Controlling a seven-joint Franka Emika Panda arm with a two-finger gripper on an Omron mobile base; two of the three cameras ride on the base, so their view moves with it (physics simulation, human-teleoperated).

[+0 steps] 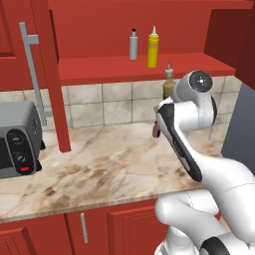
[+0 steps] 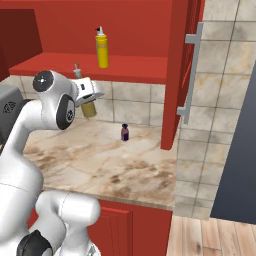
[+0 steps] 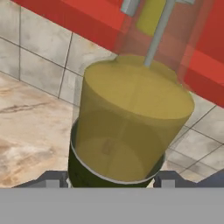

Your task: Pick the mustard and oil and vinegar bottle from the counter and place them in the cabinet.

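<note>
— Holding item: two-finger gripper (image 3: 109, 181), jaws closed on the upper part of the slim olive-brown oil and vinegar bottle (image 3: 131, 118), carried clear above the beige marble-look counter (image 1: 99, 164), just below the red shelf edge of the red upper wall cabinet (image 1: 139, 67).

— Already shelved?

— Small bright yellow mustard squeeze bottle (image 1: 153, 48), beside a slim grey bottle (image 1: 133, 45).

— Hazards?

— Likely two: the neck clipping the shelf lip on the lift, or the bottle knocking the mustard over on entry.

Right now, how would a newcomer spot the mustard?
Look at the open red cabinet above the counter. On its shelf stands the mustard, beside a slim grey bottle. It alone is bright yellow with a pointed nozzle.
</note>
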